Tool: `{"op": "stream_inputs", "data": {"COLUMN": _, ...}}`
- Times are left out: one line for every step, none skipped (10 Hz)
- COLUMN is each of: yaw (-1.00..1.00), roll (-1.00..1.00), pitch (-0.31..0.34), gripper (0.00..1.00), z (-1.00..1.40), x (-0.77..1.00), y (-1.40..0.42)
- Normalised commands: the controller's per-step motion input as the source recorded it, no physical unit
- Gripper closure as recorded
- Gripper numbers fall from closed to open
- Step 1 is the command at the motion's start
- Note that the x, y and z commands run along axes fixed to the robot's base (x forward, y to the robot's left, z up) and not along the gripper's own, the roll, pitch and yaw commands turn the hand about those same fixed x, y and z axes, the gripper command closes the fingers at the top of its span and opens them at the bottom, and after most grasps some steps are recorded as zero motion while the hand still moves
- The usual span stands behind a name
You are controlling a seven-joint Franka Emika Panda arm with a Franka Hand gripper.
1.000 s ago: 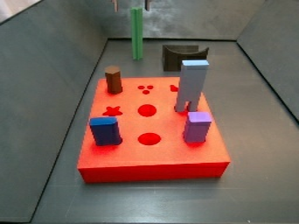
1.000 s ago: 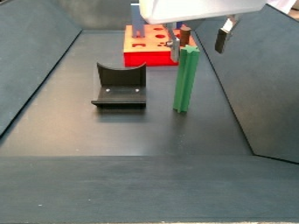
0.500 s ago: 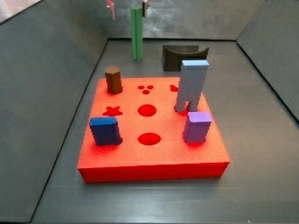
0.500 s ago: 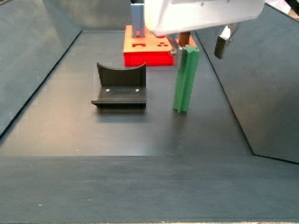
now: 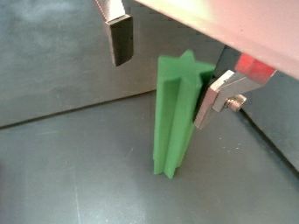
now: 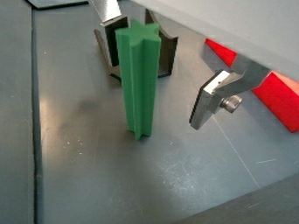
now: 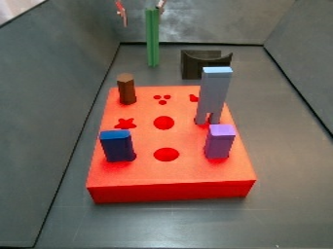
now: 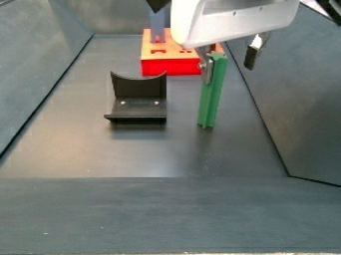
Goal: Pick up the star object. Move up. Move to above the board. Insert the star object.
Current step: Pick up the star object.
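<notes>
Upright on the dark floor stands the star object [image 5: 177, 114], apart from the board [image 7: 169, 146]; both wrist views show the end effector [image 5: 167, 61] open around its top, one finger [image 5: 121, 39] clear of it, the other [image 5: 216, 98] just beside its ridge; a side view alone shows the board's star hole [image 7: 127, 123], blue peg [image 7: 117, 146] and purple block [image 7: 220, 141]; another shows the fixture [image 8: 136, 97] left of the rod.
</notes>
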Motion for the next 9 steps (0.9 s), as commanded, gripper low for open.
{"op": "stream_inputs", "data": {"yaw": 0.18, "roll": -0.06, "pitch": -0.061, "gripper": 0.00, "z": -0.19, "x": 0.00, "y": -0.02}}
{"op": "stream_inputs", "data": {"yaw": 0.01, "roll": -0.04, "pitch": -0.050, "gripper": 0.00, "z": 0.00, "x": 0.00, "y": 0.00}}
{"op": "stream_inputs", "data": {"yaw": 0.00, "roll": 0.00, "pitch": 0.000, "gripper": 1.00, "z": 0.00, "x": 0.00, "y": 0.00}}
{"op": "stream_inputs", "data": {"yaw": 0.00, "roll": 0.00, "pitch": -0.059, "gripper": 1.00, "z": 0.00, "x": -0.01, "y": 0.00}}
{"op": "stream_inputs", "data": {"yaw": 0.00, "roll": 0.01, "pitch": 0.000, "gripper": 1.00, "z": 0.00, "x": 0.00, "y": -0.01}}
{"op": "stream_inputs", "data": {"yaw": 0.00, "roll": 0.00, "pitch": 0.000, "gripper": 1.00, "z": 0.00, "x": 0.00, "y": 0.00}}
{"op": "stream_inputs", "data": {"yaw": 0.00, "roll": 0.00, "pitch": 0.000, "gripper": 1.00, "z": 0.00, "x": 0.00, "y": 0.00}}
{"op": "stream_inputs", "data": {"yaw": 0.00, "roll": 0.00, "pitch": 0.000, "gripper": 1.00, "z": 0.00, "x": 0.00, "y": 0.00}}
{"op": "stream_inputs", "data": {"yaw": 0.00, "roll": 0.00, "pitch": 0.000, "gripper": 1.00, "z": 0.00, "x": 0.00, "y": 0.00}}
